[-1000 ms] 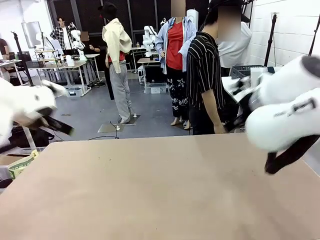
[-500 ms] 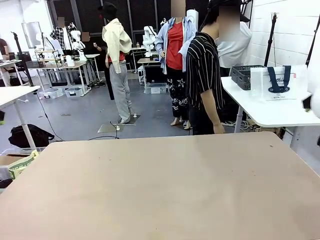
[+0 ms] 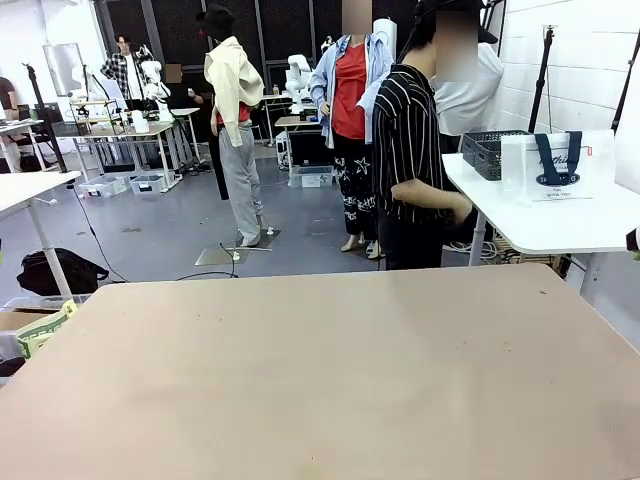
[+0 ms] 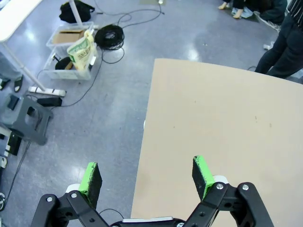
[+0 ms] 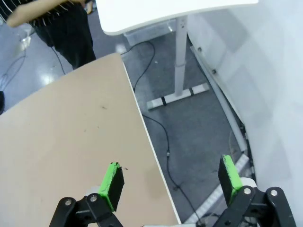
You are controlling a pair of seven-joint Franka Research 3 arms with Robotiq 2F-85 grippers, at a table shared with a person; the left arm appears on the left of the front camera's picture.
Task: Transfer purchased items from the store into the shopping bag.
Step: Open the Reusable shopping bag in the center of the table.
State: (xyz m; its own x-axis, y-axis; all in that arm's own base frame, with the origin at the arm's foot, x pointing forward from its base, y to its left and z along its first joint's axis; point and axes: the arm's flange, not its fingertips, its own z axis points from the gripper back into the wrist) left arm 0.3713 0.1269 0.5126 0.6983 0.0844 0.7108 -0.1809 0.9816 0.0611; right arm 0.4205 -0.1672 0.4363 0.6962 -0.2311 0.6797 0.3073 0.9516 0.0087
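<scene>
At left edge of tan worktop point(image 4: 222, 132), left end effector point(image 4: 146, 176) released, green pads spread wide, nothing between. Right end effector point(image 5: 171, 179) likewise released and empty, over right edge. Shopping bag point(image 3: 558, 165) upright on white worktop point(image 3: 540, 228), far right; dark basket point(image 3: 488, 152) just left of it. Person point(image 3: 408, 150) in striped shirt standing beside.

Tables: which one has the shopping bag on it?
The white table at the far right: the shopping bag stands on it beside the dark basket. The big beige table is the nearer one.
</scene>
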